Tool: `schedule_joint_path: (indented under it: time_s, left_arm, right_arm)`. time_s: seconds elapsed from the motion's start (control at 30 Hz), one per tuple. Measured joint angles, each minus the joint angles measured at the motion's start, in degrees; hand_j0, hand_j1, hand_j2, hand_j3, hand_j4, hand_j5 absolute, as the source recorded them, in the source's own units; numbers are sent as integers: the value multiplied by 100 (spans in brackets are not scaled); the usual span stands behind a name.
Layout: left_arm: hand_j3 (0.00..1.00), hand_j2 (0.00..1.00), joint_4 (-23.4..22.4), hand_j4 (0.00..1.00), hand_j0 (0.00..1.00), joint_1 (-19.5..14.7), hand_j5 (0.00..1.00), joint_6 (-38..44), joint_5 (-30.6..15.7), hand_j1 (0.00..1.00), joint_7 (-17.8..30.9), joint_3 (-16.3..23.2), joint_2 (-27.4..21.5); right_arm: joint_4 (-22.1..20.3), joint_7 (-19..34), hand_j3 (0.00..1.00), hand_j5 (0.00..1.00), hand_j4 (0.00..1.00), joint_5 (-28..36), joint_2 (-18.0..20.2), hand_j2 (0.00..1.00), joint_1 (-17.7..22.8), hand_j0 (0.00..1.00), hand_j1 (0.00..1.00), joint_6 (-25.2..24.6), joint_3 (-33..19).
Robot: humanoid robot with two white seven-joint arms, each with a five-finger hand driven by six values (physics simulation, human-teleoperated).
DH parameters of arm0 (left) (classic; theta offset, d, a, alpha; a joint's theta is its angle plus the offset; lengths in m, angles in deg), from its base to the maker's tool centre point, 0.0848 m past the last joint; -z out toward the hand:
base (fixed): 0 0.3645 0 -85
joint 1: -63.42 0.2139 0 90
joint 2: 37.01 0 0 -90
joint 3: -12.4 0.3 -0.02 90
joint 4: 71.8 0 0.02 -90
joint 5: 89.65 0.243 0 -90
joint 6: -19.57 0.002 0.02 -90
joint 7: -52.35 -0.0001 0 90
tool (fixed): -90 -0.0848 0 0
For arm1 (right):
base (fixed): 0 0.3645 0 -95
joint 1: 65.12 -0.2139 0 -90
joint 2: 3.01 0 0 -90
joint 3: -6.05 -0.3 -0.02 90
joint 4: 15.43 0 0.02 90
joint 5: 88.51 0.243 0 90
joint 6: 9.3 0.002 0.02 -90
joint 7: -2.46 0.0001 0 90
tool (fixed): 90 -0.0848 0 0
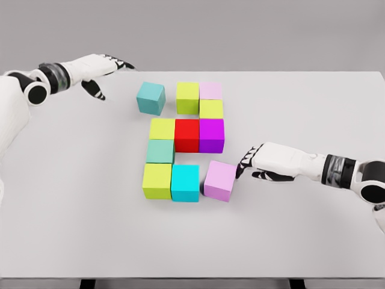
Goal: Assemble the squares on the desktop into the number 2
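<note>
Coloured cubes lie on the white table. The top row has a yellow-green cube and a pale pink cube, with a yellow cube below the pink one. A teal cube sits apart at the upper left, turned askew. The middle row is yellow-green, red, purple. Below come a green-teal cube, a yellow-green cube and a cyan cube. A lilac cube sits askew beside the cyan one. My right hand touches its right side, fingers extended. My left hand hovers at the far left, relaxed.
The table's far edge runs just behind the left hand. The table's front edge lies at the bottom of the picture.
</note>
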Motion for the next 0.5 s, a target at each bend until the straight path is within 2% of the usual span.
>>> schedule_joint_path:
  time_s: [0.3, 0.33, 0.5]
  left_arm:
    - [94, 94, 1482, 94, 94, 290, 94, 1, -74, 94, -28, -37, -899]
    - [92, 92, 1595, 92, 92, 299, 92, 1, -78, 92, -28, -34, -958]
    - [92, 92, 2008, 92, 92, 431, 92, 1, -85, 92, -29, -12, -1092]
  right_arm:
    - [31, 0, 56, 56, 56, -7, -104, 56, -79, 56, 56, 0, 8]
    - [32, 0, 56, 56, 56, -8, -105, 56, -79, 56, 56, 0, 8]
    - [40, 0, 56, 56, 56, -8, -109, 56, -97, 56, 56, 0, 2]
